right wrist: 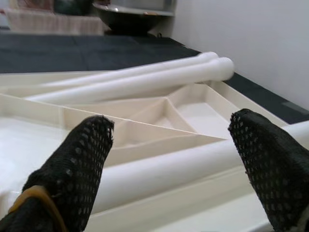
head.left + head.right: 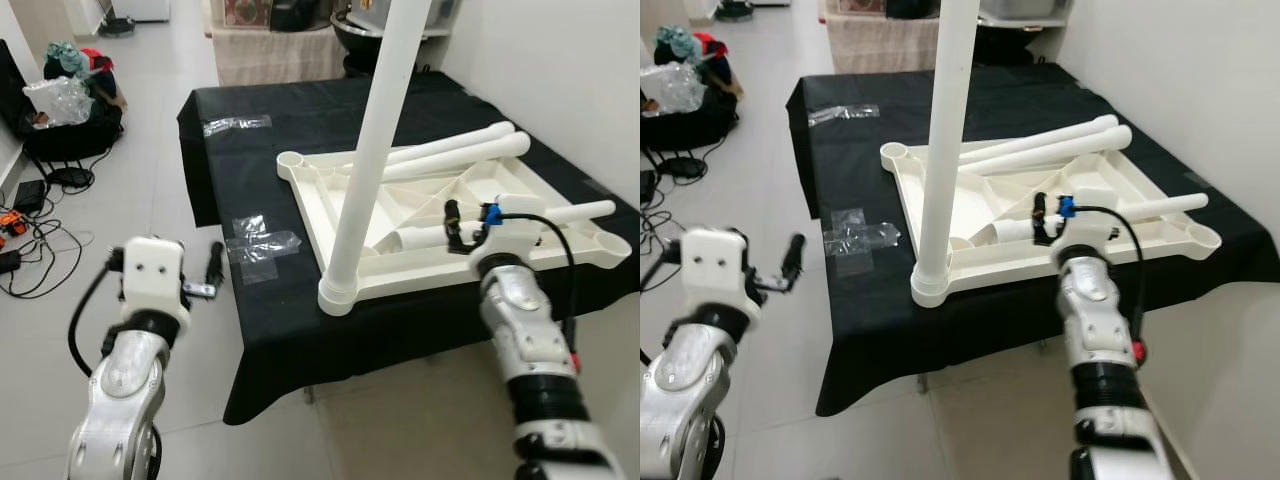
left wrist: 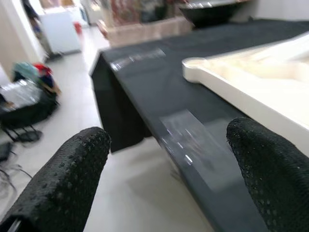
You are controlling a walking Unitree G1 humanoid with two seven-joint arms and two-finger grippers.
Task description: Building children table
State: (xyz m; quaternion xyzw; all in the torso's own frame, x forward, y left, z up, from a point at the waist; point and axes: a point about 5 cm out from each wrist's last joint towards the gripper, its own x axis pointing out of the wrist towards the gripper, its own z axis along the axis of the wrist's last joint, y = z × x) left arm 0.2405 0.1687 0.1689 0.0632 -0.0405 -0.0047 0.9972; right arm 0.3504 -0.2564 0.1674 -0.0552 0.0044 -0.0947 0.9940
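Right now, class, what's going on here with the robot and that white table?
A white tabletop lies upside down on a black-covered table. One leg already stands upright in its near corner socket; three more legs lie loose across the underside. The right gripper is open over one lying leg, reaching to take it. The left gripper, also open, hangs off the table's edge above the floor, holding nothing.

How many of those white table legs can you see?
4: one leg upright in the near corner socket, two legs lying together across the upturned tabletop, one leg lying beneath the right gripper.
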